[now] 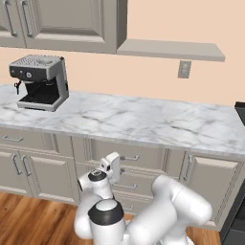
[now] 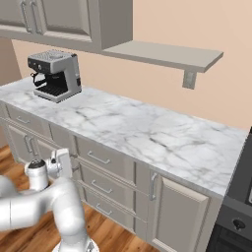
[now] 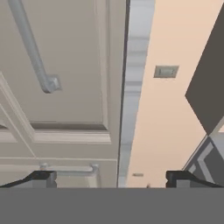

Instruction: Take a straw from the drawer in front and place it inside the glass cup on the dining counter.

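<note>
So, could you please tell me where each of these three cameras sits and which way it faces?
Left base view: behind the arm's left, facing the long grey-veined marble worktop and silver espresso machine; white arm lower right.
Right base view: behind its right, same worktop and machine; arm lower left.
Hand view: on the hand, close against a beige panelled drawer front; open gripper at bottom.

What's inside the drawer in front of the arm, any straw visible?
Nothing inside shows: the drawer is shut, its panel front covering the contents. The open gripper faces its handle. No straw can be confirmed.
</note>
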